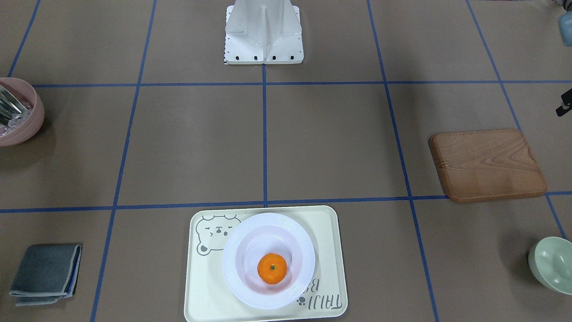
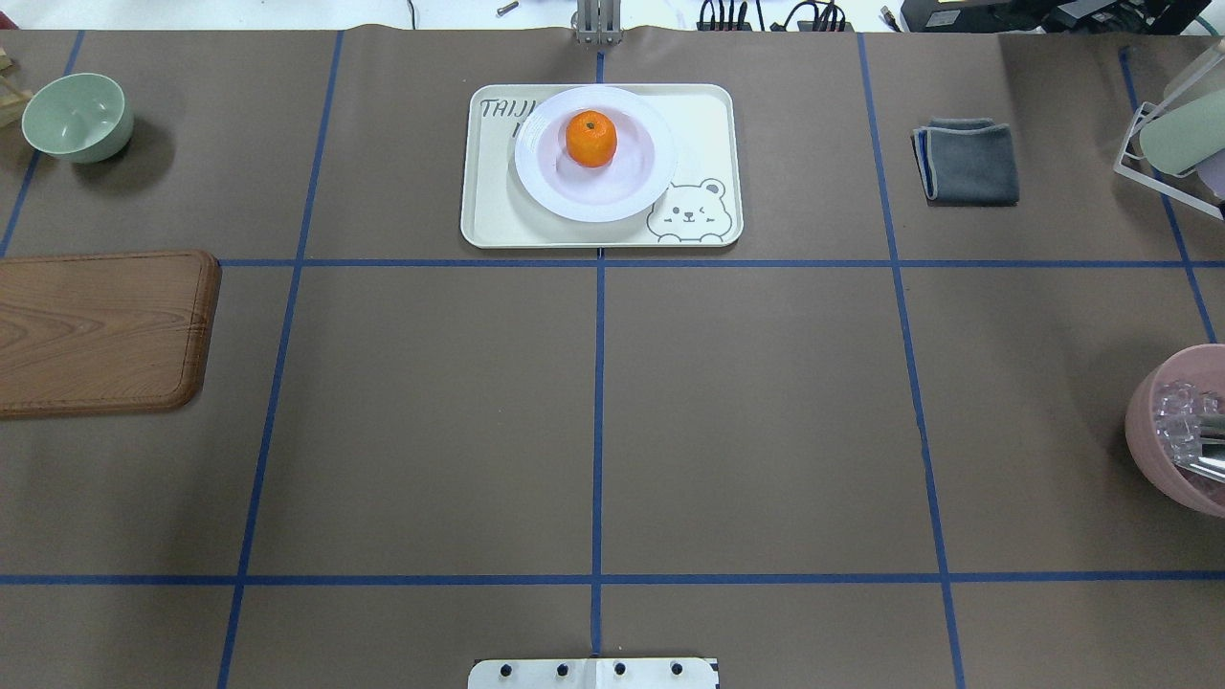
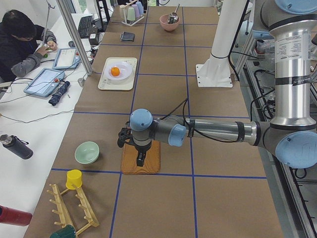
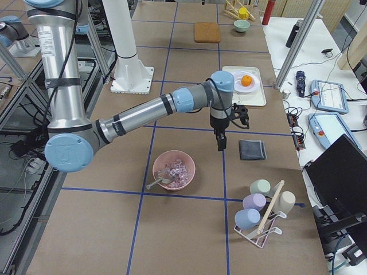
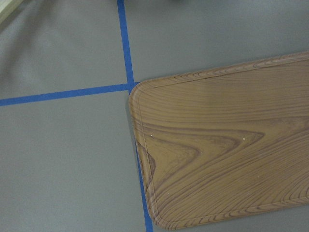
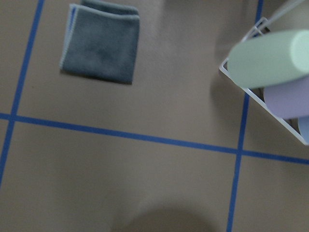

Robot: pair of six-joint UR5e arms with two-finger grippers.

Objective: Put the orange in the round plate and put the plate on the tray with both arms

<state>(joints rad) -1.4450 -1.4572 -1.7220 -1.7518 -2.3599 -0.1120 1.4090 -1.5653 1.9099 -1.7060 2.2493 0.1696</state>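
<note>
The orange [image 2: 590,139] lies in the sunken centre of the white round plate [image 2: 536,182]. That plate rests on the cream bear tray [image 2: 488,220] at the far middle of the table. In the front-facing view the orange [image 1: 272,268] sits on the plate [image 1: 237,279], on the tray [image 1: 201,290]. My left gripper [image 3: 141,159] hangs over the wooden board [image 3: 151,163], far from the tray. My right gripper [image 4: 221,143] hovers above the table beside the grey cloth [image 4: 252,150]. Each shows only in a side view, so I cannot tell whether it is open or shut.
A wooden board [image 2: 96,330] and a pale green bowl [image 2: 77,117] lie on the left. A grey cloth [image 2: 967,161], a cup rack [image 2: 1177,134] and a pink bowl [image 2: 1177,431] stand on the right. A person [image 3: 20,44] sits beyond the table's far side.
</note>
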